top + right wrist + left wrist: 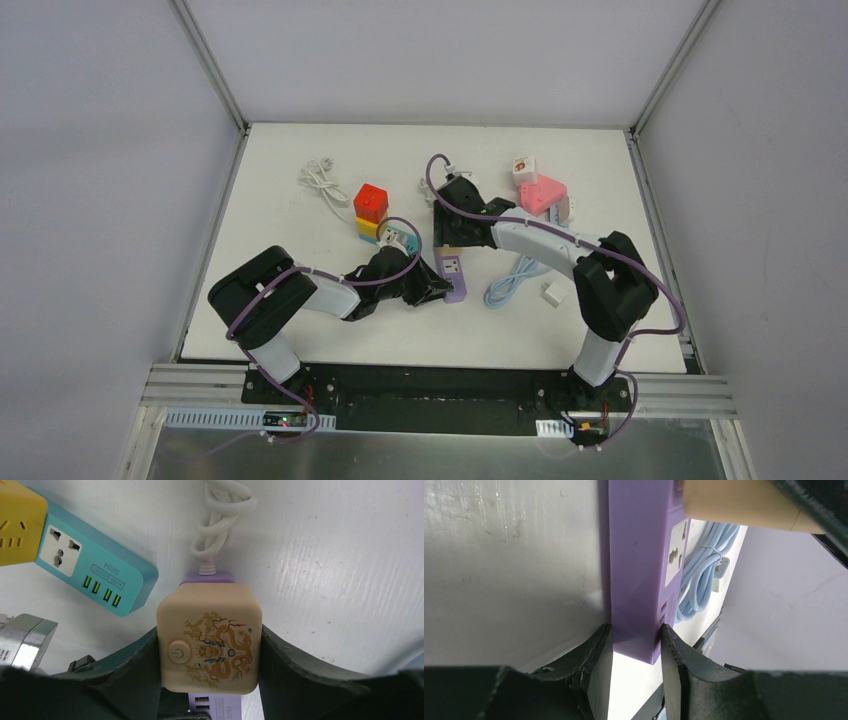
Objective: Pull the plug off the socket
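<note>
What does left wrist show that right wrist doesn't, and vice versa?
Only left wrist: the left gripper clamped on the end of the purple strip, and the coiled light blue cable. Only right wrist: the right gripper shut on the beige cube plug, its dragon print and power button, plus the teal strip and white cord. Both: the purple strip and the beige cube plug.

In my right wrist view the beige cube plug [209,645] covers nearly all of the purple power strip [207,576]; I can't see the plug's prongs. The white cord [220,515] runs off the top edge. In the left wrist view the strip leaves the top edge and the plug is cropped at upper right. From overhead the right gripper [449,240] mostly hides the plug.
</note>
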